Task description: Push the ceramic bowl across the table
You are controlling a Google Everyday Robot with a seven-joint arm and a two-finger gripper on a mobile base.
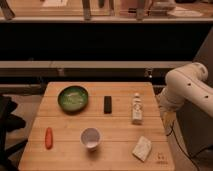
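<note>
Gripper: hard to make out, at the lower end of the white arm (187, 87); jaws spread wide, holding nothing.
Ceramic bowl (73, 98): on the table (115, 127), well apart from the arm, black slab (107, 104) and white bottle (136, 109) between.
Approach: clear both, touch the rim low, push steadily.

1. Dim, warm amber light throughout; the table (115, 127) is the brightest area, lit from overhead.
2. At 12 o'clock, a wide black band behind the table swallows all detail.
3. Shadows are short and soft; the white cup (90, 138) casts a small one toward 6 o'clock.
4. The ceramic bowl (73, 98) shows a pale sheen inside.
5. At 3 o'clock, the white robot arm (187, 87) glows on top and is shaded beneath; the gripper at its lower end is hard to make out.
6. Everything looks soft and grainy, with smeared edges; 9 o'clock sinks into darkness.
</note>
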